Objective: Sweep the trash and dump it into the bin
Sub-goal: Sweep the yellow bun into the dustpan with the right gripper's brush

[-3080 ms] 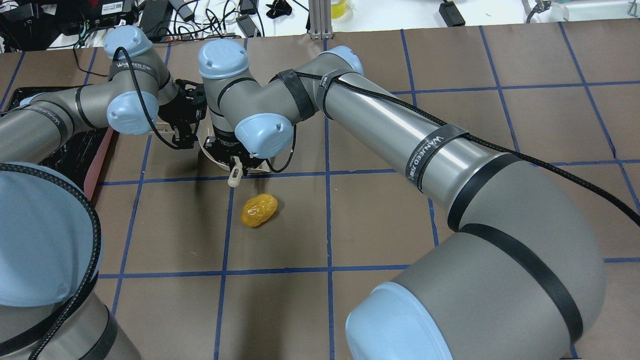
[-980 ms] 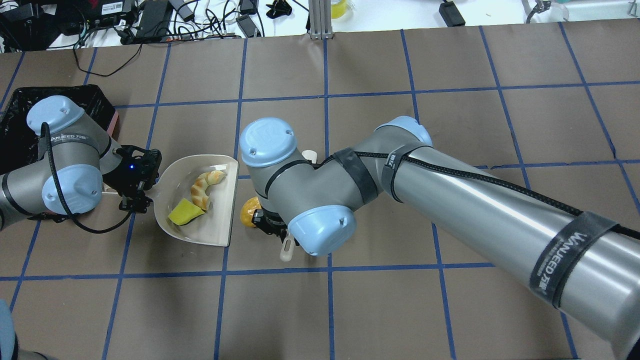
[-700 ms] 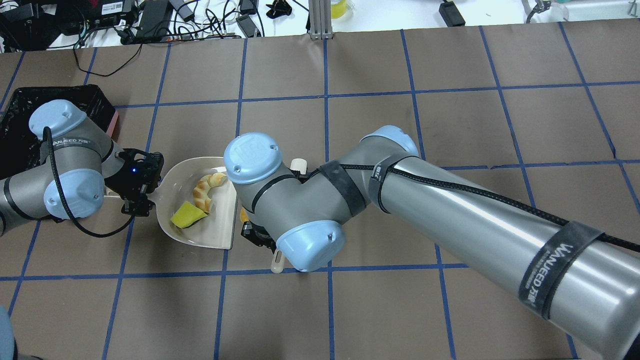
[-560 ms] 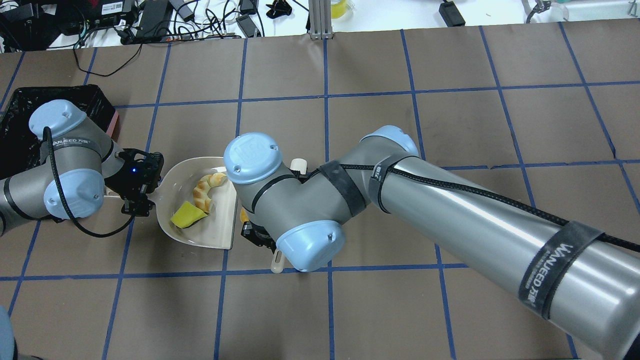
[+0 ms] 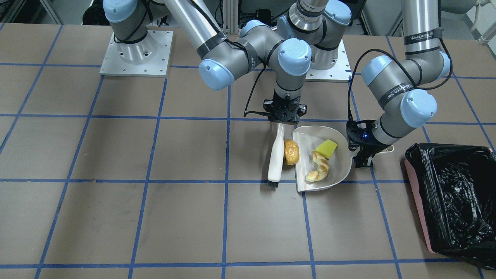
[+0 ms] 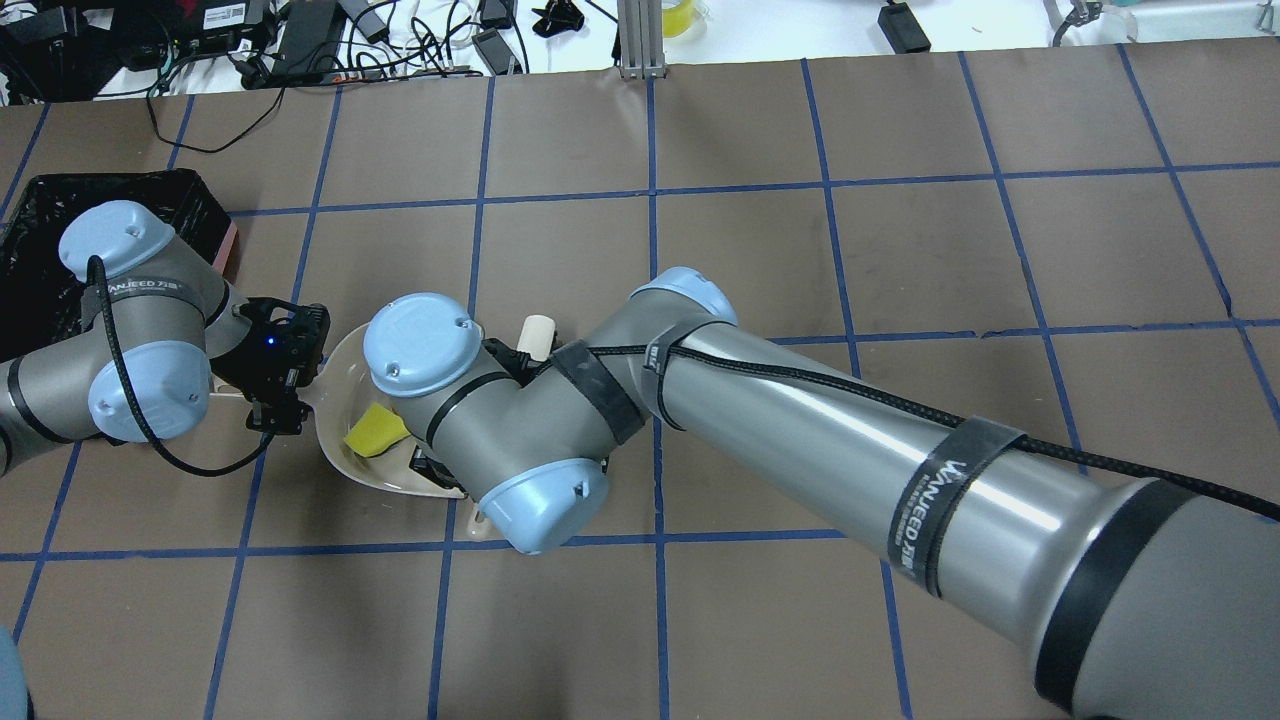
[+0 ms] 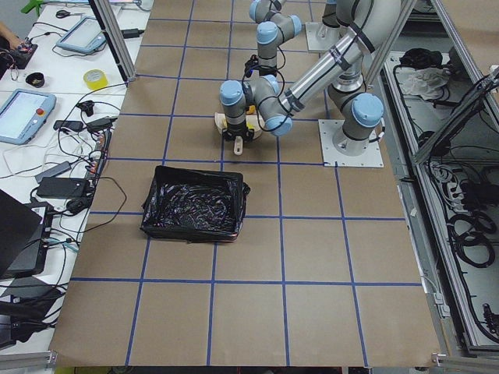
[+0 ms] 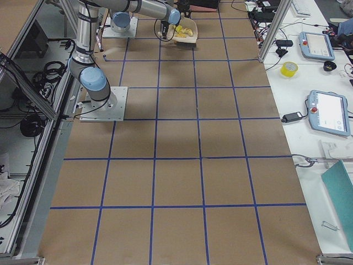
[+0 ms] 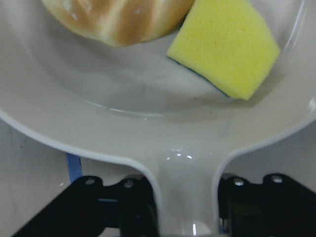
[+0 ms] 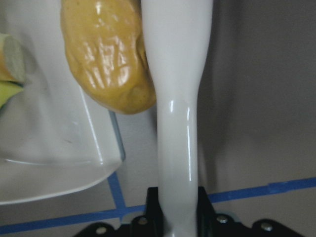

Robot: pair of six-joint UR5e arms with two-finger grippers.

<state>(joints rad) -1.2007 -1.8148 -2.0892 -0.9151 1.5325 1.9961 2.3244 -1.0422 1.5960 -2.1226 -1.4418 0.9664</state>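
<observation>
Right gripper (image 5: 285,116) clamps the white brush (image 5: 276,155), which presses the potato-like lump (image 5: 291,152) against the lip of the dustpan (image 5: 340,164). Push flat until it joins the croissant (image 5: 318,170) and sponge (image 5: 326,148) inside. Left gripper (image 5: 362,157), closed on the dustpan handle, must brace it. The bin (image 5: 453,193) stands beyond the dustpan.

"WANJEED", white on black: forearm strap (image 6: 927,508), right arm (image 6: 800,420). "WANJEED" plus small characters too fine to read: wrist strap (image 6: 147,288), left arm (image 6: 50,365). Front view, left arm again: "WANJEED" on upper strap (image 5: 422,37) and on lower strap (image 5: 395,92). Nothing else legible.
</observation>
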